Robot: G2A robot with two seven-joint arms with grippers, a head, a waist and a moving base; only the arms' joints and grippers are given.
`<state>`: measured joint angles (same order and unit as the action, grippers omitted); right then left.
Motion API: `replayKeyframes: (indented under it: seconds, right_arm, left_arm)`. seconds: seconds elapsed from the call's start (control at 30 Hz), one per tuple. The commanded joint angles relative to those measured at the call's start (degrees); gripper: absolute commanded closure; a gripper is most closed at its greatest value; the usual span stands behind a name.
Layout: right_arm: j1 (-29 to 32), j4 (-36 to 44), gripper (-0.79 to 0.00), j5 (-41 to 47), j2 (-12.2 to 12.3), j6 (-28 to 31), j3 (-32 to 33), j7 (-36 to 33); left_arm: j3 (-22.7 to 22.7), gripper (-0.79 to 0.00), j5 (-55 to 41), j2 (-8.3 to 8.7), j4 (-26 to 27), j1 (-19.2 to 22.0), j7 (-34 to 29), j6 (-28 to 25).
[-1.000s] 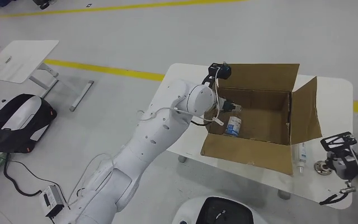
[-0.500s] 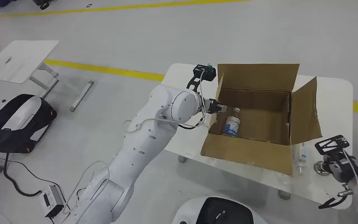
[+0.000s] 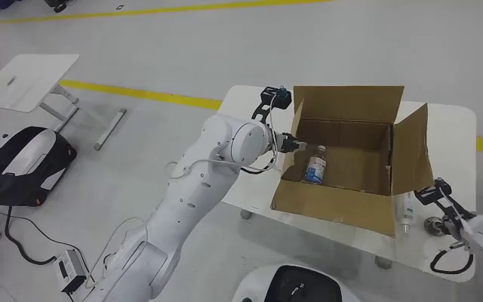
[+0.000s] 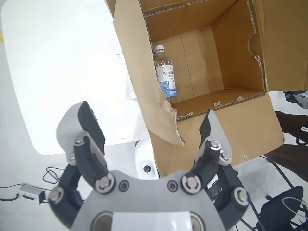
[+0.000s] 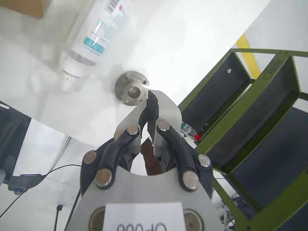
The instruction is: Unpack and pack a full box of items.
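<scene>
Left gripper (image 4: 146, 111): jaws spread wide, empty, hanging just outside the side wall of the box (image 3: 332, 205), over the table (image 4: 60, 61). First bottle (image 3: 315, 167) lies on the box floor against that same wall.

Right gripper (image 5: 149, 97): pinched closed, nothing in it that I can make out. Its tips are right at the rim of a metal flange (image 5: 131, 92); can't tell if they touch. Second bottle (image 5: 99, 25) lies on the table just beside the flange, near a box corner.

Items are split between box and table, so mid-cycle. Unpack or repack leg, can't call it.

My read on next moves:
- **Left:** stay still outside the box, leaving the first bottle where it lies.
- **Right:** has to open before taking anything. The flange sits flat, so a rim pinch looks fiddly.
</scene>
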<state>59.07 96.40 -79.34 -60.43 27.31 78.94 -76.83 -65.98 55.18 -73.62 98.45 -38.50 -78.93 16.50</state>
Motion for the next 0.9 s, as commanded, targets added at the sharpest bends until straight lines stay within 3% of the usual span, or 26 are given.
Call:
replayKeyframes:
  seconds: [0.0, 0.1, 0.4, 0.7, 0.73, 0.8, 0.87]
  right_arm:
    - [-1.5, -1.3, 0.000, 1.1, 0.9, -0.5, -2.1, -0.7]
    - [-2.5, -1.4, 0.000, 3.0, 1.9, -1.0, -3.3, -1.2]
    - [-2.0, -1.4, 0.000, 3.0, 1.9, -1.4, -3.1, 0.4]
    - [-0.4, -1.4, 0.000, 6.4, 2.6, 1.8, 0.2, 1.7]
    - [-0.2, -1.6, -0.028, 7.1, 2.7, 2.0, 0.4, 1.9]
    - [-0.2, -1.9, -0.157, 7.7, 2.8, 2.2, 0.5, 2.0]
    - [-0.2, -2.0, -0.185, 7.8, 3.0, 2.3, 0.4, 2.2]
  left_arm:
    - [0.0, -0.785, 0.0, 0.00, 0.0, 0.0, 0.0, 0.0]
    - [0.0, -0.785, 0.0, 0.00, 0.0, 0.0, 0.0, 0.0]
    - [0.0, -0.785, 0.0, 0.00, 0.0, 0.0, 0.0, 0.0]
    - [0.0, -0.785, 0.0, 0.00, 0.0, 0.0, 0.0, 0.0]
    - [0.0, -0.785, 0.0, 0.00, 0.0, 0.0, 0.0, 0.0]
    - [0.0, -0.785, 0.0, 0.00, 0.0, 0.0, 0.0, 0.0]
    - [0.0, -0.785, 0.0, 0.00, 0.0, 0.0, 0.0, 0.0]
